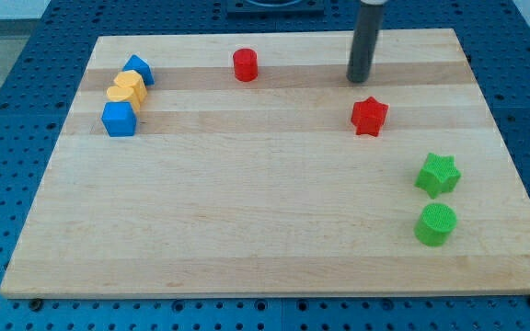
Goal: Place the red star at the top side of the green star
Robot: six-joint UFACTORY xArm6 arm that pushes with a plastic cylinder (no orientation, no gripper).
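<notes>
The red star [369, 116] lies on the wooden board at the upper right. The green star [438, 175] lies lower and further to the view's right, well apart from it. My tip [359, 79] is at the end of the dark rod, just above the red star in the view, with a small gap between them.
A green cylinder [436, 225] sits just below the green star. A red cylinder [245, 65] is at the top middle. At the upper left, a blue block [138, 70], a yellow block [127, 89] and a blue cube [119, 119] cluster together. The board's right edge [500, 147] is near the green star.
</notes>
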